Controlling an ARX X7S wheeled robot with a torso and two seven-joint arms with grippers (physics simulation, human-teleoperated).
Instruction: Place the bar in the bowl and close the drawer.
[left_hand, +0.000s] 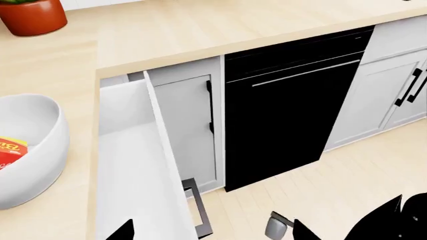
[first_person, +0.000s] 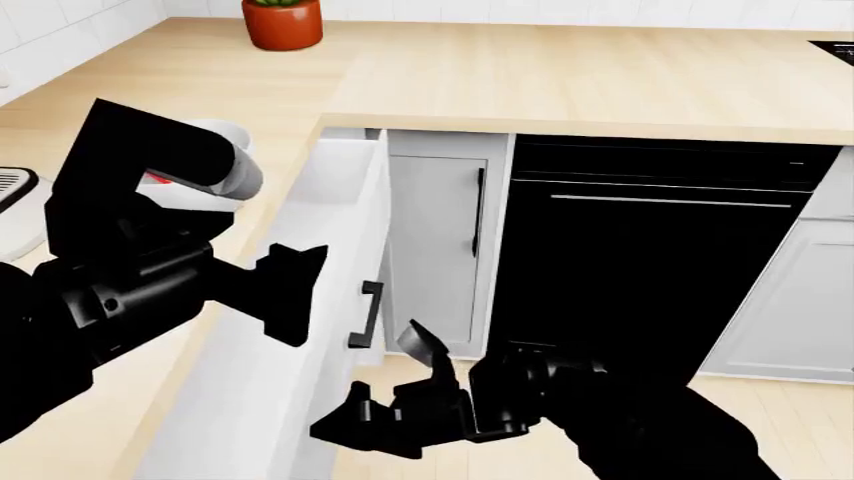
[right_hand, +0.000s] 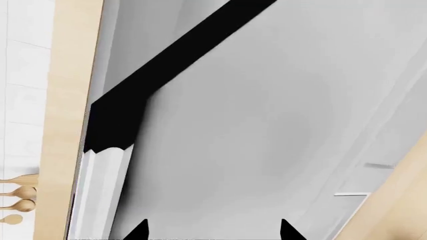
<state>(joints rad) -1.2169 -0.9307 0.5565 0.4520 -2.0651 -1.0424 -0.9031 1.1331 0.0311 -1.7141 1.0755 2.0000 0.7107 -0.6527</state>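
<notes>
Jaws spread and empty on the right gripper (first_person: 387, 395), low before the drawer (first_person: 327, 300) front, just beside its black handle (first_person: 363, 315) — the drawer stands pulled out. The left gripper (first_person: 296, 292) hovers above it (whether open, I cannot tell). Farther back, the bar (left_hand: 10, 151) lies inside the bowl (left_hand: 40, 150) on the counter (first_person: 561, 70).

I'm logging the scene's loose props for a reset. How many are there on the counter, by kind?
Round glossy white bowl: 1
Red packet with yellow edge, lying in the bowl: 1
Terracotta-red plant pot: 1
White toaster-like appliance: 1
Total: at least 4
</notes>
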